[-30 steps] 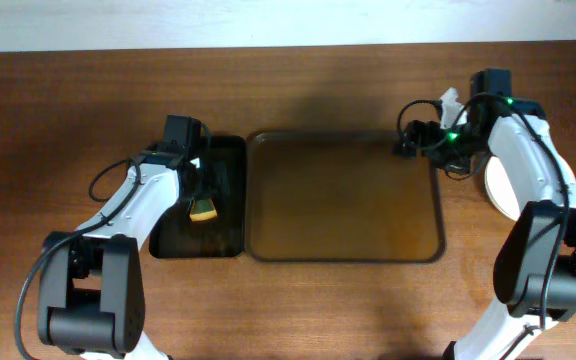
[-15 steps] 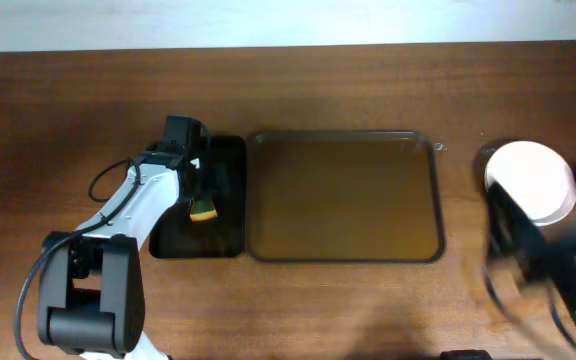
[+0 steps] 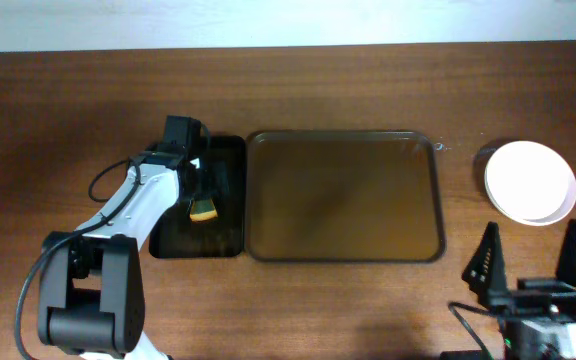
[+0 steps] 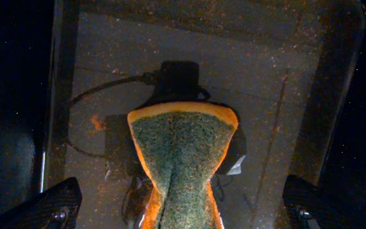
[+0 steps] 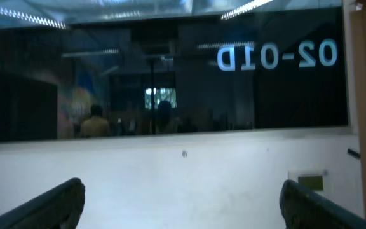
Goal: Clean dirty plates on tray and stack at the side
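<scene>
- Overhead: my left pincer (image 3: pixel 202 188) hangs over the black tray (image 3: pixel 230 150), with the sponge (image 3: pixel 203 209) lying just under it. The brown tray (image 3: pixel 343 195) sits right beside the black one. The white plates (image 3: pixel 530 180) are stacked on the table (image 3: pixel 68 120), right of the brown tray and apart from it. My right pincer (image 3: pixel 531 262) is near the table's front edge, fingers spread wide and released.
- Left wrist: my fingers show in the two lower corners, spread. The sponge lies green face up between them and touches neither. Orange crumbs (image 4: pixel 97 121) speckle the tray floor, and the tray's walls rise on both sides.
- Right wrist: this camera faces away from the table toward a white wall (image 5: pixel 170 184) and a dark window (image 5: pixel 170 76). My fingers are apart and grasp nothing.
</scene>
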Robot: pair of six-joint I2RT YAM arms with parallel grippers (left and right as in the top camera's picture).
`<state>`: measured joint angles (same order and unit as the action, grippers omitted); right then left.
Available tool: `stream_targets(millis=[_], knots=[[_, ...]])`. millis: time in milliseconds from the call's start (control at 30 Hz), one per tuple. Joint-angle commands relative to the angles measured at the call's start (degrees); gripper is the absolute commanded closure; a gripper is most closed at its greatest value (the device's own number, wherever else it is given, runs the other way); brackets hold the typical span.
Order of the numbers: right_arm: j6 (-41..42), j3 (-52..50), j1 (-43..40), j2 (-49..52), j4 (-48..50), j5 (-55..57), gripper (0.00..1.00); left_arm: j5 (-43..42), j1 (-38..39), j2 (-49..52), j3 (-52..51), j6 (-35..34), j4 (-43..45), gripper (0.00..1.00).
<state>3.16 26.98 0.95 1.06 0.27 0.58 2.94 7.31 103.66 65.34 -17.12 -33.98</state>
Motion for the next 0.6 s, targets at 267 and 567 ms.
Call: stream_targets(millis=[267,567], knots=[[-4.72,-24.72,0.17,-0.85,8.87,-3.1,0.02,-0.2,-0.35,0.15,-0.22,0.02,0.11,0.0],[-14.12,-26.67,0.2,-0.85,-4.63,-3.19,0.02,-0.2,-0.35,0.15,-0.22,0.02,0.11,0.0]])
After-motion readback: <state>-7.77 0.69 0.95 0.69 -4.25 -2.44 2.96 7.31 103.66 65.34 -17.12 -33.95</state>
